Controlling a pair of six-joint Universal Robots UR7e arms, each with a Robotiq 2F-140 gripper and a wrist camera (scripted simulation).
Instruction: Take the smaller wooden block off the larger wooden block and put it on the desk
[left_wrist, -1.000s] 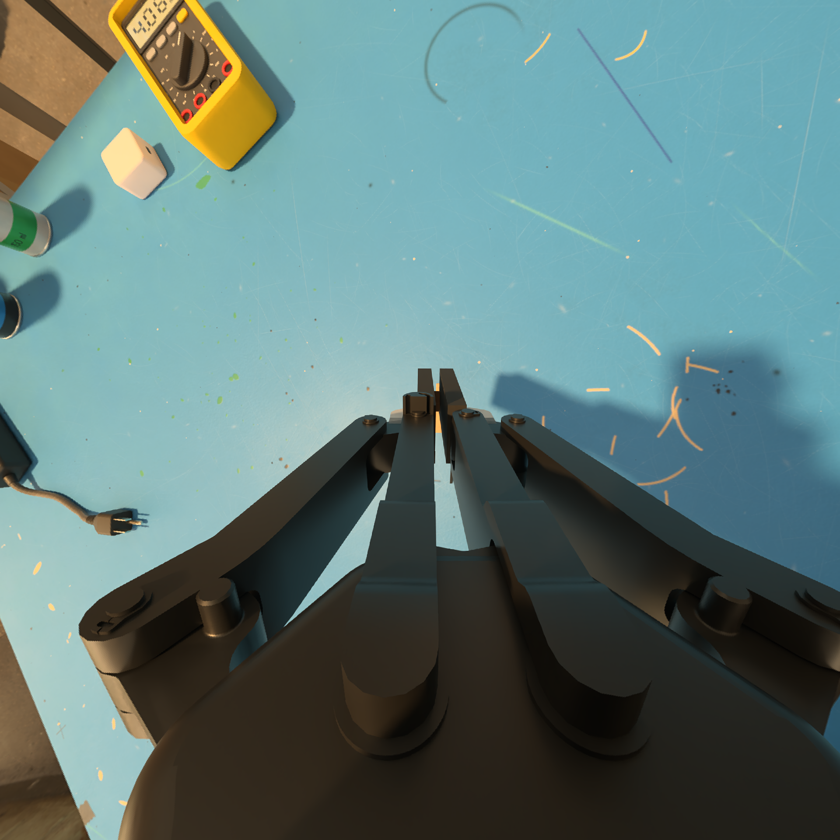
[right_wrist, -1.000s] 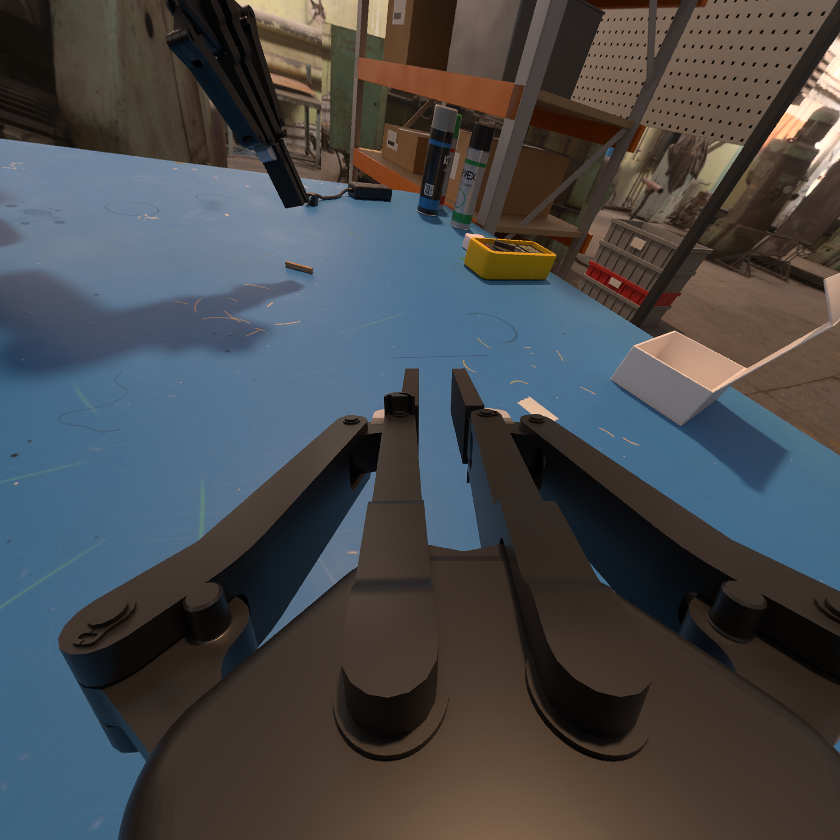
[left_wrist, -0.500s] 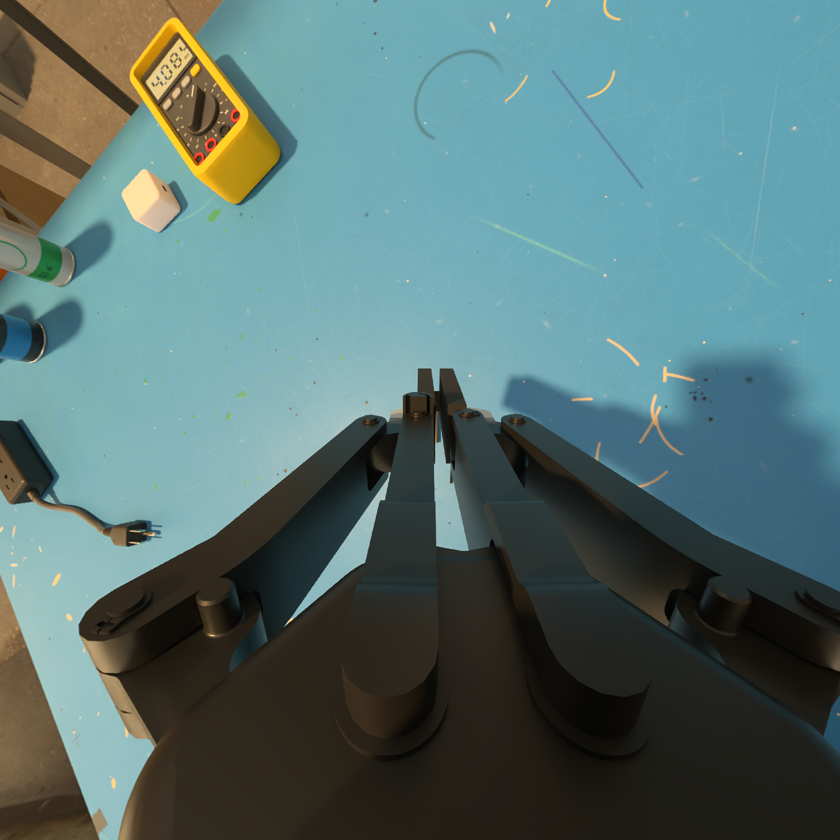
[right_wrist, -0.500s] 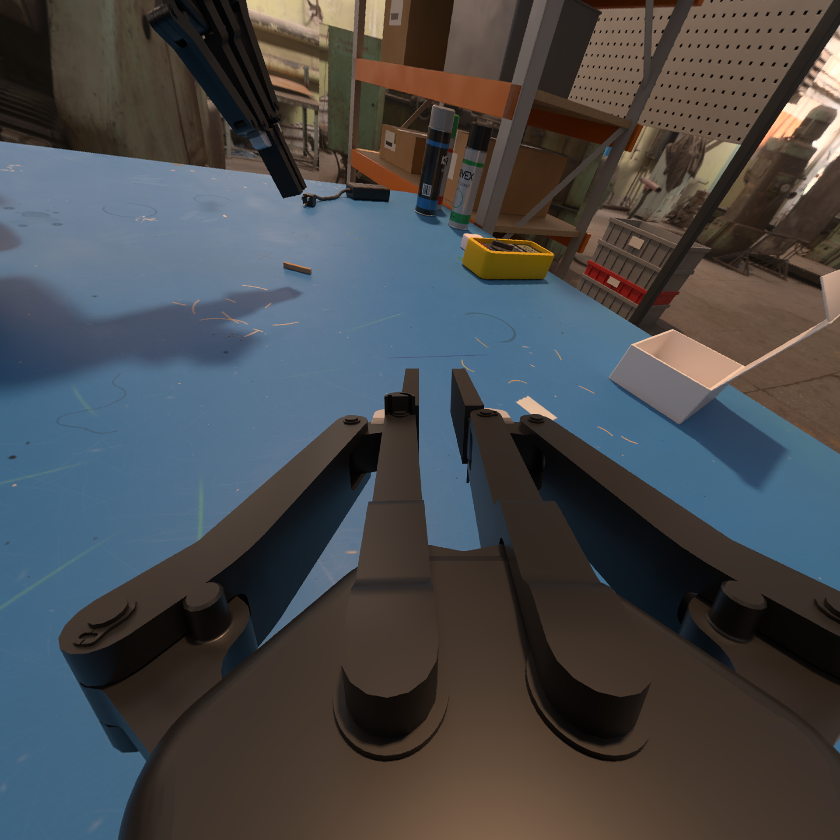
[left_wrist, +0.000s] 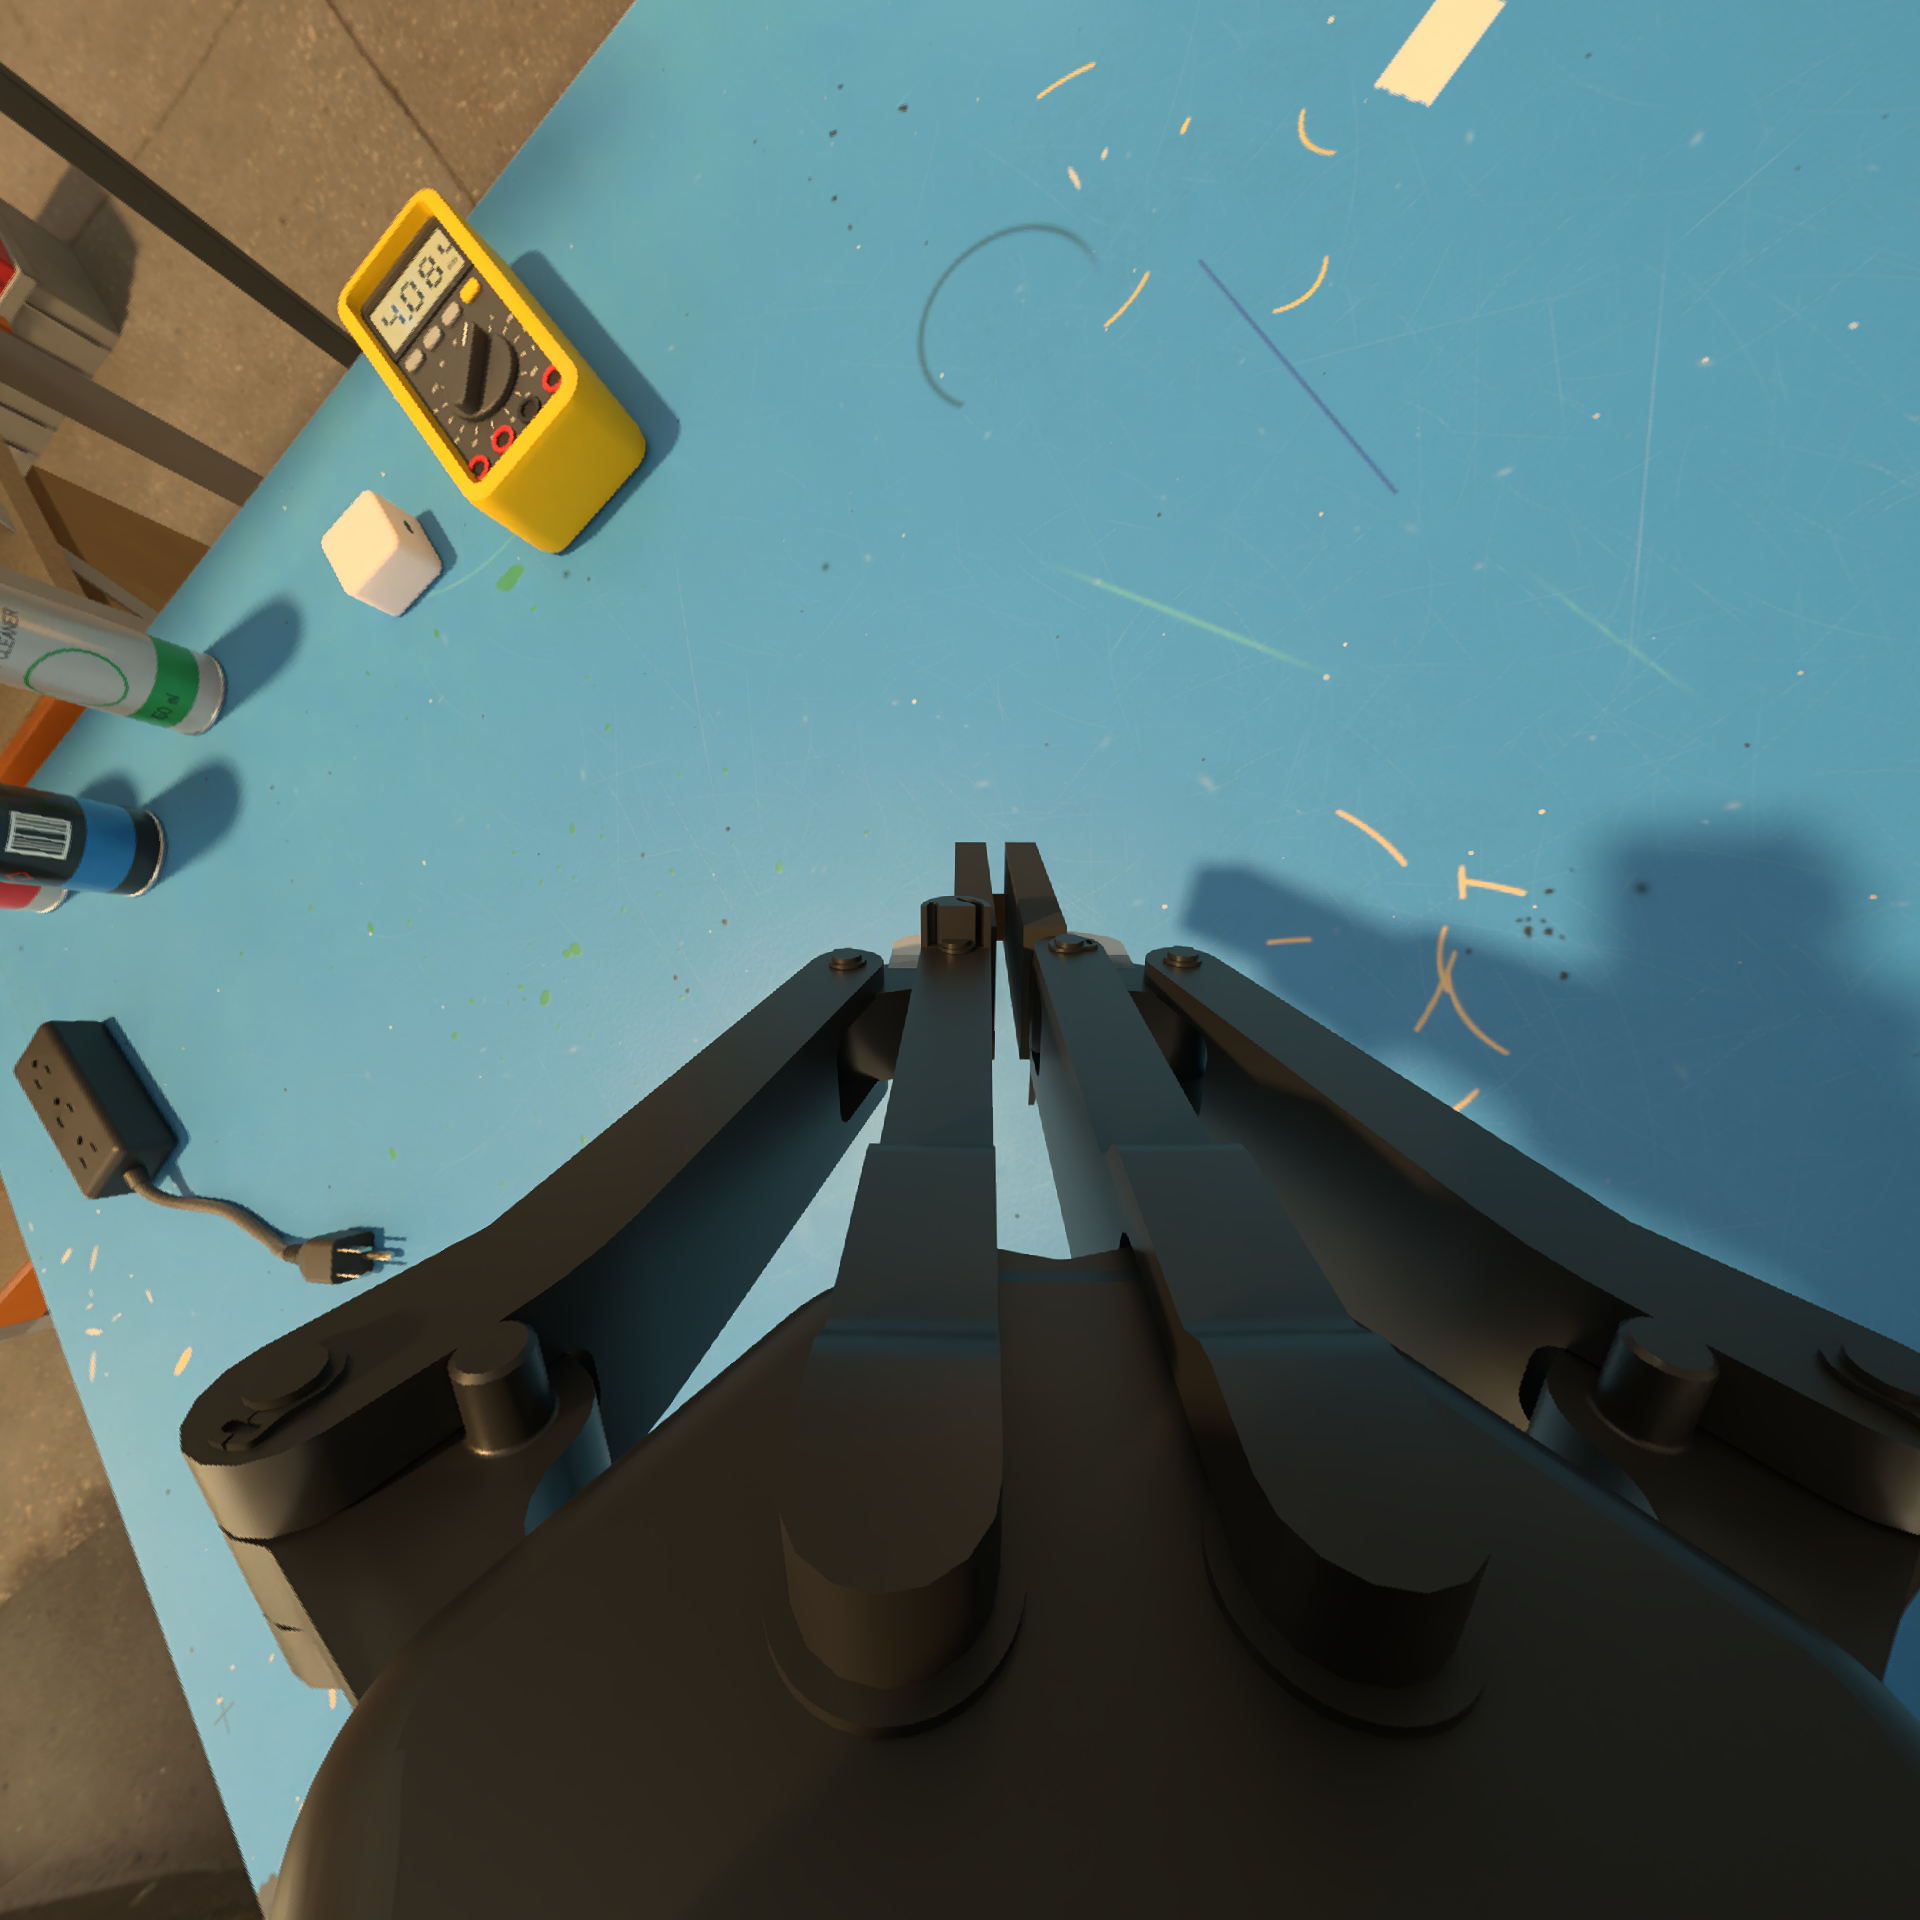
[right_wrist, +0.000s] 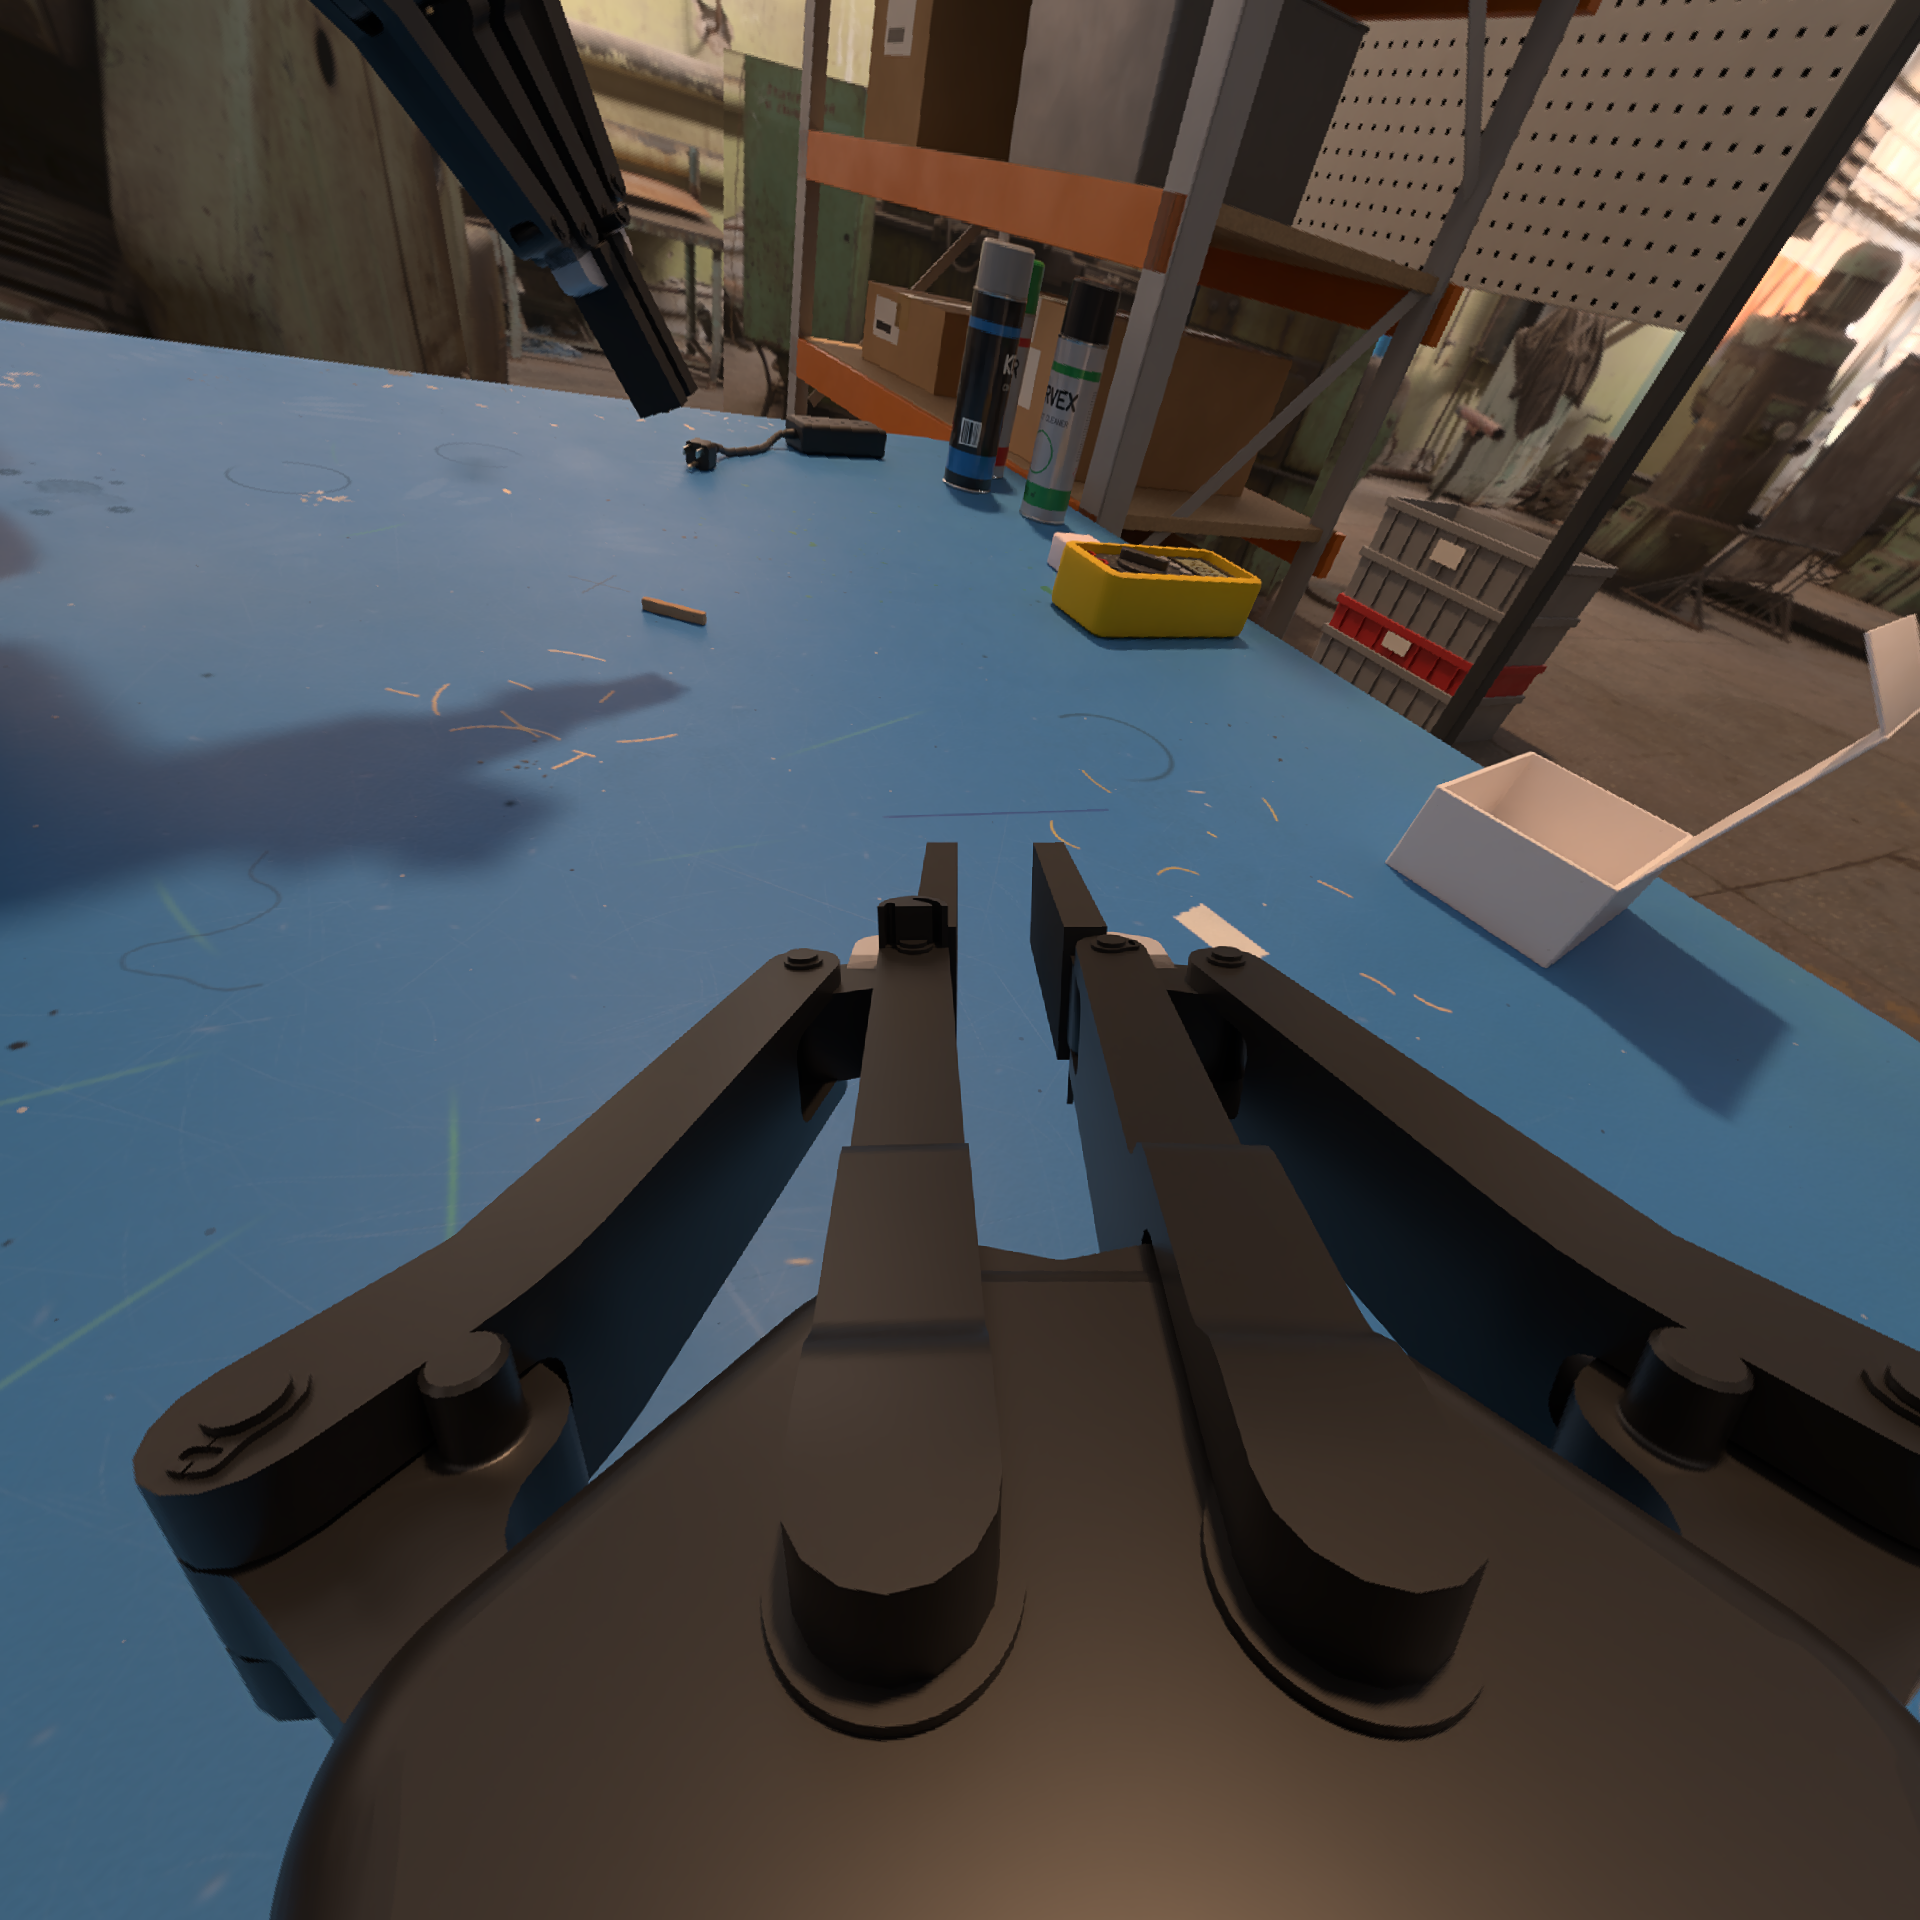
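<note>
A thin wooden block (right_wrist: 673, 611) lies flat on the blue desk (right_wrist: 312, 1039), alone; no second block shows. My left gripper (left_wrist: 996, 868) hangs high above the desk and points down, jaws shut to a hairline slit with nothing visibly held. In the right wrist view, the left gripper (right_wrist: 649, 397) hangs just above and behind the block, clear of it. In the left wrist view my own fingers hide the block. My right gripper (right_wrist: 995, 873) is low over the desk, jaws a narrow gap apart, empty, and well short of the block.
A yellow multimeter (left_wrist: 488, 364), a white cube (left_wrist: 382, 551), three spray cans (left_wrist: 114, 675) and a black adapter with plug (left_wrist: 99, 1107) line the desk's edge. A white open box (right_wrist: 1538, 852) stands at the right, beside a shelf rack (right_wrist: 1143, 312).
My left gripper has risen away from the desk and the block, so more of the desk edge shows. Its jaws stay shut. The right gripper has hardly moved.
</note>
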